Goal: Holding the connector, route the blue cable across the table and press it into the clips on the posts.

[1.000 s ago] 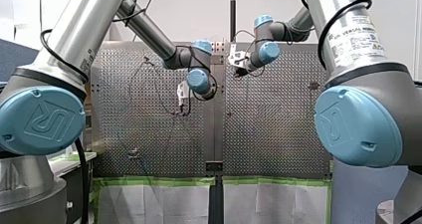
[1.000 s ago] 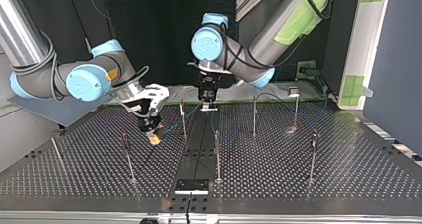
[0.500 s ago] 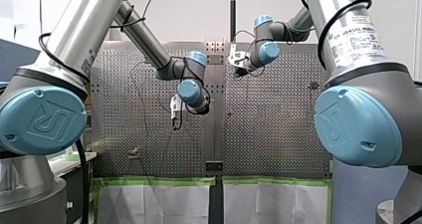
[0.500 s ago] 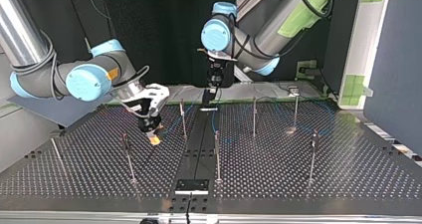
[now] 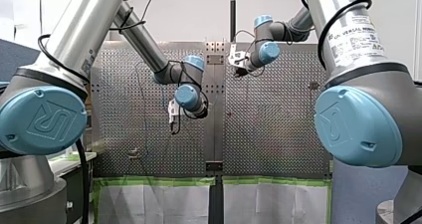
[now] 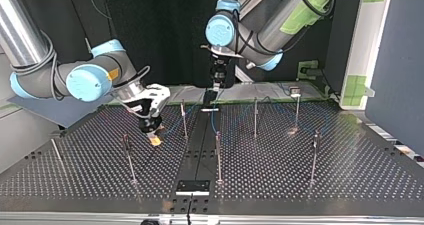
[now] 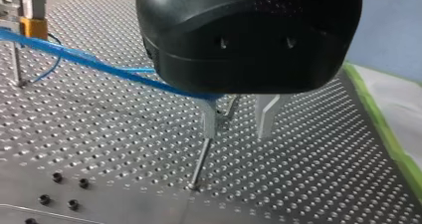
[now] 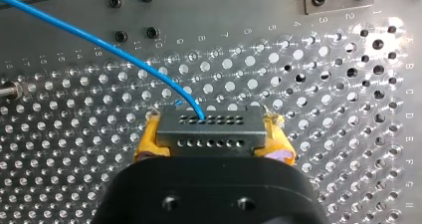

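While the connector (image 8: pixel 210 130) is seen clamped by the fingers (image 8: pixel 147 143) of the right gripper (image 8: pixel 211 134) only from its wrist, the left gripper (image 7: pixel 239 120), fingers (image 7: pixel 267 115) apart, is lower than before.

My left gripper (image 5: pixel 172 128) above the perforated table (image 5: pixel 273 134)

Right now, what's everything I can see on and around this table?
table: one, grey, perforated.
posts: about seven, metal, standing on the table.
connector: one, grey, between yellow pads.
blue cable: one, blue, from the connector across the table.
green tape: strips, green, along the table's edge.
left gripper: one, black, metal fingers apart, over a post.
right gripper: one, yellow pads, shut on the connector.
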Controlling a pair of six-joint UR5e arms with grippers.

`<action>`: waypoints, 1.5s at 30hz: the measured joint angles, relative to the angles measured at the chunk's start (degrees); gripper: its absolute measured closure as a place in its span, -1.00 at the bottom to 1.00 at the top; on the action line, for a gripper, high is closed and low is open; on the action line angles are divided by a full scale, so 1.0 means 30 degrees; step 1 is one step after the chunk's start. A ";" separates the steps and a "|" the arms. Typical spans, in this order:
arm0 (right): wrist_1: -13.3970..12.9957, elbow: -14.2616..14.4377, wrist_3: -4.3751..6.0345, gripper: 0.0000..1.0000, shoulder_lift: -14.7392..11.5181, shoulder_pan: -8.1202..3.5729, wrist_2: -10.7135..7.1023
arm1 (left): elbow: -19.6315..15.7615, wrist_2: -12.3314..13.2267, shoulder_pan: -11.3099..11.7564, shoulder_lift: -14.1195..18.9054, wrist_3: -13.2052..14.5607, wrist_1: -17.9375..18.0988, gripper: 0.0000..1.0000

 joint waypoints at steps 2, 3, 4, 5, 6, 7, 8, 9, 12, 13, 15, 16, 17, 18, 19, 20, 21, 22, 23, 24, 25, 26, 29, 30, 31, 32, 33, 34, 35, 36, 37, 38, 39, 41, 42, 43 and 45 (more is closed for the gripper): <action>0.0001 -0.0002 0.0002 1.00 -0.0001 0.0001 0.0001 | -0.0002 0.0046 0.0014 -0.0001 -0.0028 0.0301 0.16; 0.0001 -0.0001 0.0001 1.00 0.0000 0.0000 0.0000 | -0.0003 0.0047 0.0017 0.0001 -0.0052 0.0426 0.16; 0.0001 -0.0002 0.0001 1.00 0.0000 0.0000 -0.0001 | -0.0004 0.0041 0.0025 0.0000 -0.0094 0.0591 0.16; 0.0002 0.0000 0.0001 1.00 -0.0001 0.0000 0.0001 | -0.0005 0.0035 0.0035 -0.0003 -0.0123 0.0698 0.16; 0.0000 -0.0001 0.0001 1.00 0.0000 -0.0001 0.0000 | -0.0005 0.0027 0.0044 -0.0009 -0.0147 0.0779 0.16; 0.0002 -0.0001 0.0002 1.00 -0.0001 0.0001 0.0000 | -0.0005 0.0015 0.0052 -0.0010 -0.0170 0.0850 0.16; 0.0000 -0.0001 0.0001 1.00 -0.0001 -0.0001 0.0000 | -0.0005 0.0008 0.0061 -0.0005 -0.0181 0.0880 0.24; 0.0000 -0.0001 0.0000 1.00 0.0000 0.0000 0.0000 | -0.0005 -0.0004 0.0072 -0.0001 -0.0179 0.0892 0.24; 0.0001 -0.0001 0.0002 1.00 0.0000 0.0000 0.0000 | -0.0005 -0.0176 0.0129 -0.0001 -0.0126 0.0801 0.45; 0.0000 -0.0001 0.0002 1.00 0.0000 0.0000 0.0000 | -0.0005 -0.0317 0.0148 0.0000 -0.0056 0.0684 0.56; 0.0000 -0.0001 0.0001 1.00 -0.0001 0.0001 -0.0001 | -0.0010 -0.0602 0.0165 -0.0005 0.0063 0.0528 0.74; 0.0000 0.0000 0.0002 1.00 0.0001 0.0001 0.0000 | -0.0009 -0.0799 0.0176 -0.0006 0.0110 0.0463 0.85; 0.0002 0.0000 0.0002 1.00 -0.0001 0.0001 0.0000 | -0.0009 -0.0952 0.0178 -0.0005 0.0126 0.0429 0.98; 0.0001 0.0000 0.0001 1.00 -0.0001 0.0001 -0.0001 | -0.0008 -0.1120 0.0179 -0.0002 0.0138 0.0412 0.98; 0.0002 -0.0001 0.0001 1.00 0.0000 0.0001 0.0000 | -0.0007 -0.1351 0.0183 0.0001 0.0150 0.0407 0.98; 0.0001 -0.0001 0.0001 1.00 0.0000 0.0001 -0.0001 | -0.0007 -0.1518 0.0183 0.0001 0.0157 0.0412 0.98; 0.0001 0.0000 0.0002 1.00 0.0000 0.0000 0.0000 | -0.0007 -0.1666 0.0182 0.0003 0.0162 0.0422 0.98; 0.0002 0.0000 0.0001 1.00 0.0000 0.0001 -0.0001 | -0.0007 -0.1819 0.0188 0.0003 0.0162 0.0455 0.98; 0.0001 -0.0001 0.0001 1.00 0.0000 0.0001 0.0000 | -0.0006 -0.1908 0.0195 0.0003 0.0161 0.0495 0.98; 0.0001 -0.0001 0.0002 1.00 0.0000 0.0001 -0.0001 | -0.0004 -0.1976 0.0200 0.0003 0.0163 0.0532 0.98; 0.0000 0.0001 0.0001 1.00 0.0000 0.0001 -0.0001 | 0.0001 -0.2036 0.0204 0.0003 0.0166 0.0580 0.98; 0.0001 0.0000 0.0002 1.00 -0.0001 0.0001 0.0000 | 0.0007 -0.2067 0.0206 0.0004 0.0169 0.0628 0.98; 0.0000 0.0000 0.0003 1.00 -0.0001 0.0000 0.0001 | 0.0022 -0.2077 0.0207 0.0000 0.0177 0.0830 0.98; 0.0000 0.0000 0.0000 1.00 0.0000 0.0001 0.0001 | 0.0035 -0.2064 0.0204 0.0002 0.0182 0.0876 0.98; 0.0001 -0.0001 0.0001 1.00 0.0000 0.0001 0.0000 | 0.0060 -0.2025 0.0190 0.0003 0.0188 0.0919 0.98; -0.0001 -0.0001 0.0000 1.00 0.0000 0.0000 0.0001 | 0.0084 -0.1983 0.0173 0.0003 0.0192 0.0943 0.98; 0.0001 -0.0001 0.0001 1.00 0.0000 0.0001 0.0000 | 0.0107 -0.1928 0.0156 0.0004 0.0195 0.0960 0.98; 0.0000 -0.0002 0.0001 1.00 -0.0001 0.0001 0.0000 | 0.0140 -0.1849 0.0132 0.0003 0.0196 0.0976 0.98; 0.0001 -0.0001 0.0002 1.00 -0.0001 0.0000 0.0001 | 0.0164 -0.1790 0.0116 -0.0002 0.0193 0.0988 0.98; 0.0001 0.0000 0.0001 1.00 0.0000 0.0001 0.0000 | 0.0192 -0.1732 0.0102 -0.0001 0.0190 0.1004 0.98; 0.0001 0.0000 0.0001 1.00 0.0000 0.0000 -0.0001 | 0.0229 -0.1671 0.0086 -0.0003 0.0185 0.1021 0.98; 0.0001 -0.0002 0.0002 1.00 0.0000 0.0000 0.0001 | 0.0257 -0.1638 0.0070 -0.0002 0.0178 0.1042 0.98; 0.0001 -0.0001 0.0000 1.00 0.0000 0.0001 0.0000 | 0.0282 -0.1623 0.0052 -0.0002 0.0171 0.1067 0.98; 0.0001 -0.0001 0.0001 1.00 -0.0001 0.0000 0.0000 | 0.0319 -0.1618 0.0007 0.0001 0.0153 0.1141 0.98; 0.0001 -0.0001 0.0000 1.00 0.0000 0.0001 0.0000 | 0.0329 -0.1608 -0.0011 0.0001 0.0143 0.1185 0.98; 0.0001 0.0000 0.0001 1.00 -0.0001 0.0000 0.0000 | 0.0336 -0.1596 -0.0033 0.0002 0.0133 0.1240 0.98; 0.0001 -0.0002 0.0002 1.00 -0.0001 0.0000 0.0000 | 0.0341 -0.1585 -0.0058 0.0002 0.0122 0.1333 0.98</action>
